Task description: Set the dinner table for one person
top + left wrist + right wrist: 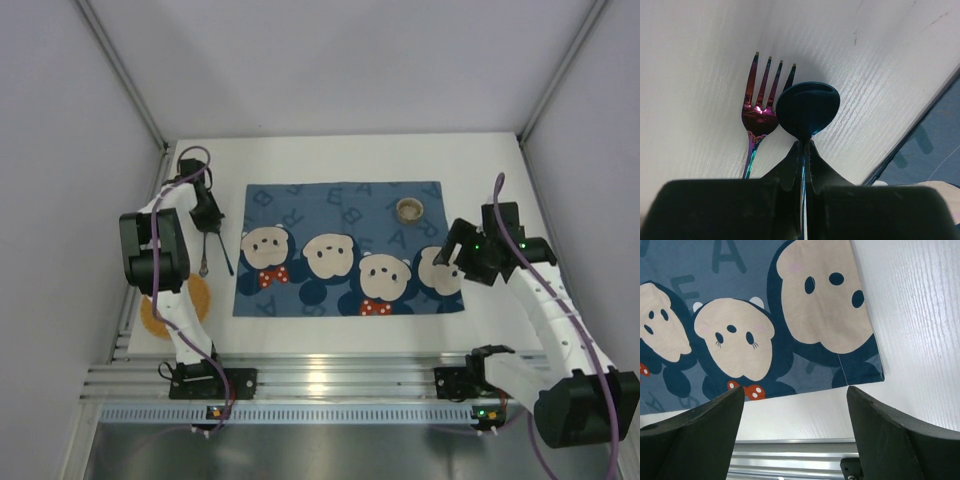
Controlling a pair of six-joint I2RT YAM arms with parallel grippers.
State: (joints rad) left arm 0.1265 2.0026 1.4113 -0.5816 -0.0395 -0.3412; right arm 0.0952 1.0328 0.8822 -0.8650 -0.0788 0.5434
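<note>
On the white dinner table [350, 150], left of the placemat, my left gripper [212, 228] [804, 145] is shut on the thin handle of a dark blue spoon [807, 109]. The spoon's bowl sticks out just beyond the fingertips. An iridescent purple fork [761, 102] lies on the table close beside the spoon, on the side away from the placemat. The dark-blue cartoon-mouse placemat [340, 215] is spread across the middle of the table. My right gripper [452, 255] [796, 388] hovers open over the placemat's near right corner [860, 365] with nothing between its fingers.
A small round cup [410, 209] stands on the placemat's far right part. An orange plate [182, 302] lies at the near left, partly hidden by the left arm. A ribbed silver rail [330, 380] runs along the near edge. Walls close in on both sides.
</note>
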